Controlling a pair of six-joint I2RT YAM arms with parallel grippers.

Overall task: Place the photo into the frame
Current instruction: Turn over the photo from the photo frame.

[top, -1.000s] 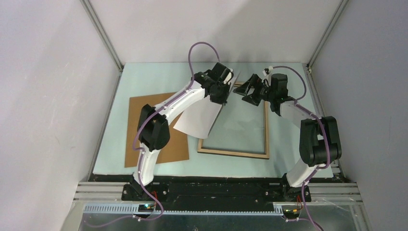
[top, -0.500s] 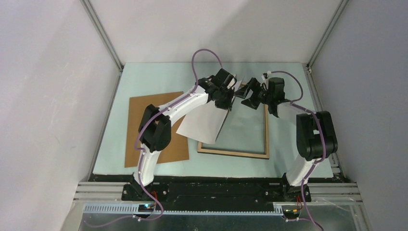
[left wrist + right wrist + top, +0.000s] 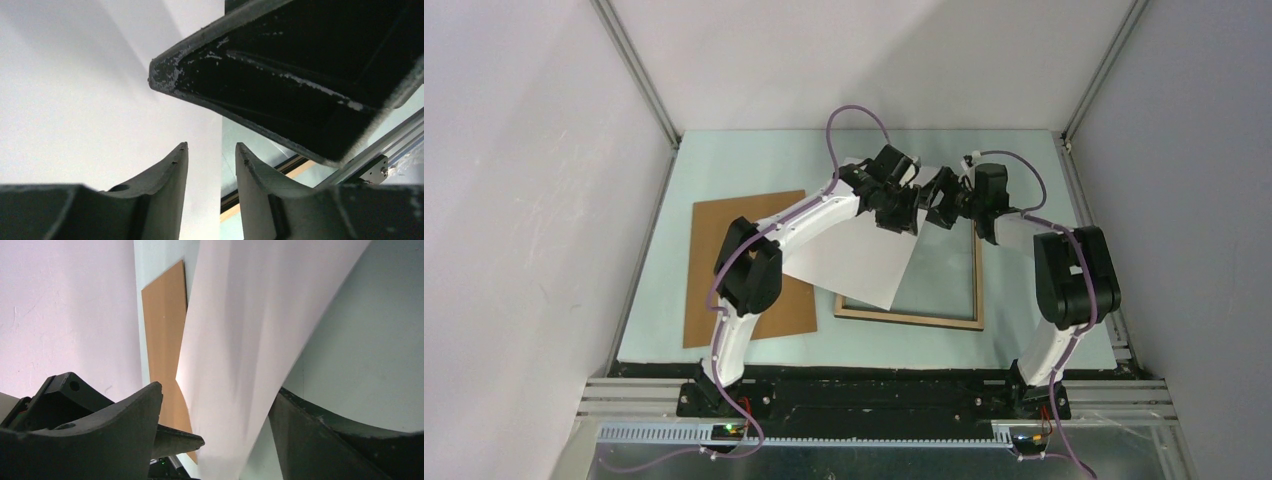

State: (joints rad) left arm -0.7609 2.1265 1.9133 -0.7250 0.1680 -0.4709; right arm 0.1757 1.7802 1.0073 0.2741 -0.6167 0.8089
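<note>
The photo (image 3: 844, 255) shows its white back and slants down over the left rail of the frame (image 3: 909, 317), far edge raised. My left gripper (image 3: 902, 205) is at that raised edge. In the left wrist view its jaws (image 3: 211, 147) stand narrowly apart, with the photo's (image 3: 100, 75) edge in the gap and the frame (image 3: 228, 215) beyond. My right gripper (image 3: 934, 195) faces it closely. In the right wrist view its jaws (image 3: 215, 390) are wide open, astride the curved photo (image 3: 250, 315). The light-wood frame lies flat on the mat.
The brown backing panel (image 3: 714, 230) lies flat at the left, partly under the left arm, and shows in the right wrist view (image 3: 162, 325). Grey enclosure walls and metal posts (image 3: 639, 75) close the mat on three sides. A metal rail (image 3: 874, 385) runs along the near edge.
The left gripper moved right with the photo, which tipped from steep to much flatter over the frame. The right gripper moved down until its jaws straddle the photo's raised edge.
</note>
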